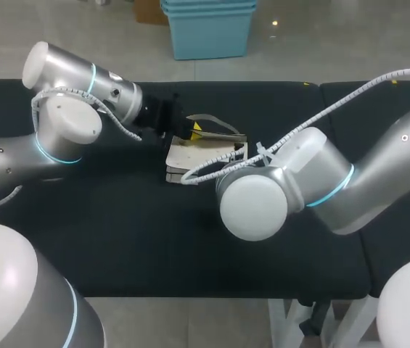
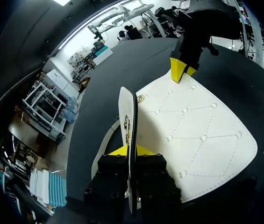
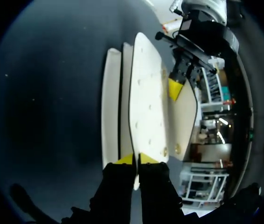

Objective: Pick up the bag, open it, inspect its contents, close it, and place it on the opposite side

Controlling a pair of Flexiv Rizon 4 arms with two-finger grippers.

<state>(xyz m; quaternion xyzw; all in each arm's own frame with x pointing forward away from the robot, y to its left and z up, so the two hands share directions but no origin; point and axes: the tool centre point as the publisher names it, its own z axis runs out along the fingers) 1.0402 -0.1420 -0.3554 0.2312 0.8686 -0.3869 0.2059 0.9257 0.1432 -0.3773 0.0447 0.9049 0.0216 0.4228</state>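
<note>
Presumably for opening, the white quilted bag (image 1: 205, 154) is held by its flap (image 2: 127, 107), clamped in the left gripper (image 2: 131, 150), and its body (image 3: 146, 93), clamped in the right gripper (image 3: 135, 159).

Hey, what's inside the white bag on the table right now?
No contents show. The left gripper holds the flap raised and the right gripper pinches another white panel, yet only the bag's white surfaces are visible; in the head view the right arm covers much of it.

My yellow-tipped left end effector (image 2: 131, 150) is pinched on the white quilted bag (image 2: 192, 135) flap; my right end effector (image 3: 136, 159) is clamped on another panel's edge.
</note>
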